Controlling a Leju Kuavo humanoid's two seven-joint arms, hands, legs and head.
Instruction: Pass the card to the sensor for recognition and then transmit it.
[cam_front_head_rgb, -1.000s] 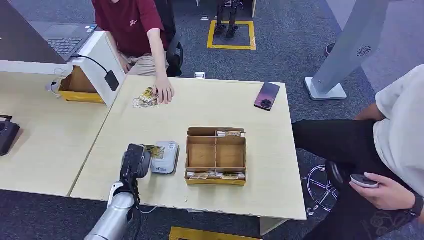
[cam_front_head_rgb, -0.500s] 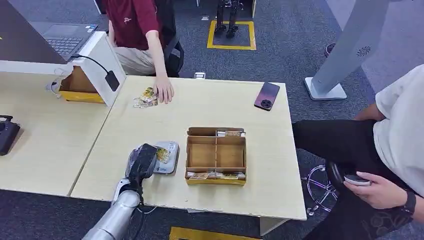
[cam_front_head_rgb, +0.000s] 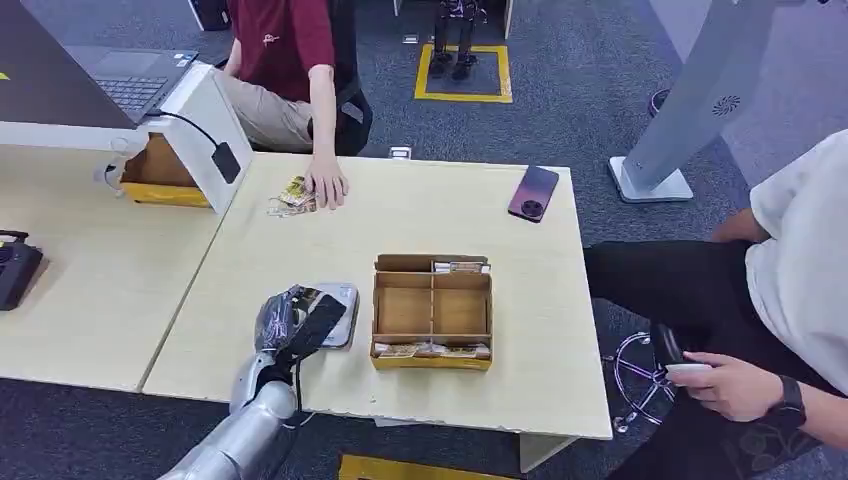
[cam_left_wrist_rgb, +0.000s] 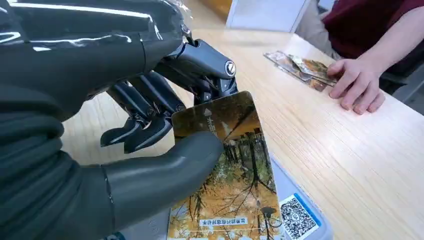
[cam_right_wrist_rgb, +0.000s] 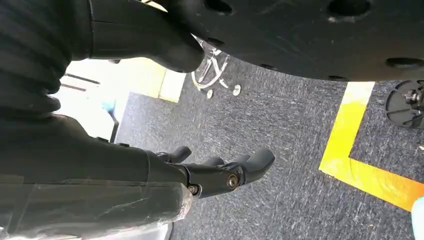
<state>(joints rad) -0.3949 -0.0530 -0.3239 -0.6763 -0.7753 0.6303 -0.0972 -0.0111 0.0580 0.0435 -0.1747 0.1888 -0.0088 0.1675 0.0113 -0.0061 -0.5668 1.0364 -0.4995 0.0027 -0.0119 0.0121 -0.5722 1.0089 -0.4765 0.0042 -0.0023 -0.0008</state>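
Head view showed the left hand (cam_front_head_rgb: 297, 322) at the table's (cam_front_head_rgb: 300, 240) near left, pinching the card (cam_left_wrist_rgb: 227, 175) over the grey sensor (cam_front_head_rgb: 342, 318); right of it sat a cardboard box (cam_front_head_rgb: 432, 311). The right hand (cam_right_wrist_rgb: 220, 172) hung released over carpet.

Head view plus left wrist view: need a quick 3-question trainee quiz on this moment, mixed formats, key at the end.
1. True or false: the left hand holds the glossy autumn-forest photo card over the flat grey card sensor with a QR sticker.
2. Which lies beside the person's hand at the table's far edge?
A. loose photo cards
B. dark maroon smartphone
C. compartmented cardboard box
3. Fill in: the right hand hangs over grey ____.

Key: 1 true; 2 A; 3 carpet.
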